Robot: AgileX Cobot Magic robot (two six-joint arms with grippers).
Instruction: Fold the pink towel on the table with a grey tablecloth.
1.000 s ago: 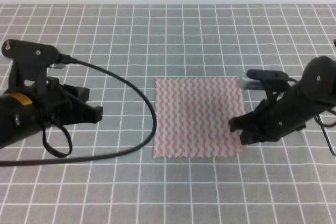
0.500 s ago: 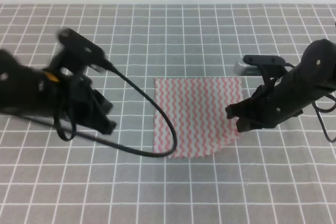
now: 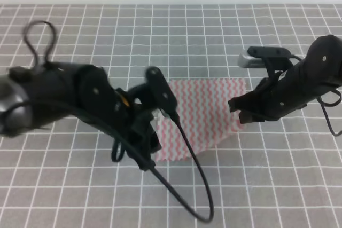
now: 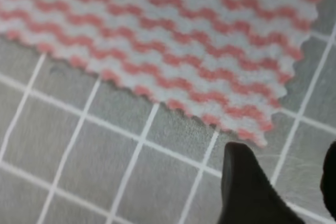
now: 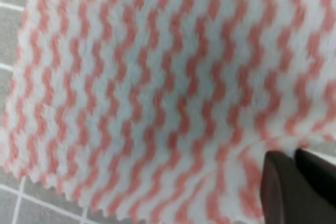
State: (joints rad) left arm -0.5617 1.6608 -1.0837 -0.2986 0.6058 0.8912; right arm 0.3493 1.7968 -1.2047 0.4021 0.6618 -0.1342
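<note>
The right claw is pinched on the near right corner of the pink towel, lifted off the grey gridded surface. The left claw hangs spread just short of the towel's near left corner, which lies flat ahead of its tips. The likely failure: it closes beside the corner and grips nothing, so the right claw drags the cloth askew

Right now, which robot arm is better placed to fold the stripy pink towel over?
Probably the right. The right hand is shut on the thin pink-and-white zigzag towel, with that corner lifted off the grey gridded tablecloth. The left hand is open beside another corner, gripping nothing.
</note>
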